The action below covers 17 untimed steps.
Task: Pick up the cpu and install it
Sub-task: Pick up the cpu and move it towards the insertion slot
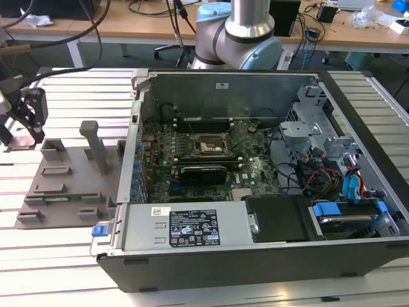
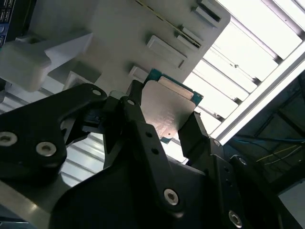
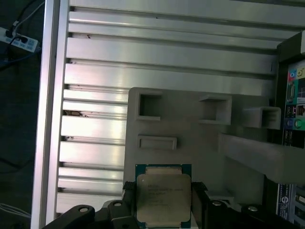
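Note:
The cpu point(image 3: 163, 198), a flat square chip with a silver-grey top and a thin teal edge, sits between my two black fingers point(image 3: 199, 193) in both wrist views. My gripper point(image 3: 163, 191) is shut on the cpu point(image 2: 167, 110), one finger against each of two opposite edges, well above the table, by the left edge of the grey fixture tray point(image 3: 190, 138). In the exterior view the gripper point(image 1: 29, 125) hangs at the far left, beside the tray point(image 1: 70, 182). The black cpu socket frame point(image 1: 206, 146) lies open on the motherboard inside the computer case.
The open computer case point(image 1: 255, 249) fills the exterior view's middle and right, with a drive cage point(image 1: 307, 128), cables and a power supply point(image 1: 192, 227) inside. Upright grey posts point(image 1: 96, 147) rise from the fixture tray. Everything rests on a ribbed aluminium table point(image 3: 157, 52).

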Motion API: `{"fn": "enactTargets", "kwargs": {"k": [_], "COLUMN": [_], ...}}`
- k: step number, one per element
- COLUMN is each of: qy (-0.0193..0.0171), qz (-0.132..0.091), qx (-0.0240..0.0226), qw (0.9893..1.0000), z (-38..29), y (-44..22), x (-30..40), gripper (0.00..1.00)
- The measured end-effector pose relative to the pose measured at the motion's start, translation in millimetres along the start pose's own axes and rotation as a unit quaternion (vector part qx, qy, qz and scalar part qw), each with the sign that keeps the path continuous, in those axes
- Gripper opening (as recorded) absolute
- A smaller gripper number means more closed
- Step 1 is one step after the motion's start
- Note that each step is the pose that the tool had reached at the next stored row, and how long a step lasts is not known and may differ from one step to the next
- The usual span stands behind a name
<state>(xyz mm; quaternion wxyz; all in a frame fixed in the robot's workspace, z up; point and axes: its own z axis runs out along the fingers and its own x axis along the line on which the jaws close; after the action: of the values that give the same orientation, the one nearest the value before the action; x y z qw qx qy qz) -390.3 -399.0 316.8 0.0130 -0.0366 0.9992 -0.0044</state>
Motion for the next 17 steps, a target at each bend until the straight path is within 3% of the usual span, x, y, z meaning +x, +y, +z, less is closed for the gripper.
{"fn": "enactTargets", "kwargs": {"k": [4, 5, 7, 12, 17], "qy": [0.0, 0.0, 0.0, 0.0, -0.0001], "qz": [0.0, 0.0, 0.0, 0.0, 0.0], "qx": [0.0, 0.0, 0.0, 0.0, -0.0005], "qw": [1.0, 1.0, 1.0, 1.0, 1.0], "z": [-21.2, -29.6, -38.6, -81.3, -82.0], "y": [-0.2, -0.3, -0.4, -0.7, -0.8], "x": [-0.5, -0.8, -1.0, -2.1, -2.1], "gripper": [0.55, 0.55, 0.55, 0.55, 0.55]}}
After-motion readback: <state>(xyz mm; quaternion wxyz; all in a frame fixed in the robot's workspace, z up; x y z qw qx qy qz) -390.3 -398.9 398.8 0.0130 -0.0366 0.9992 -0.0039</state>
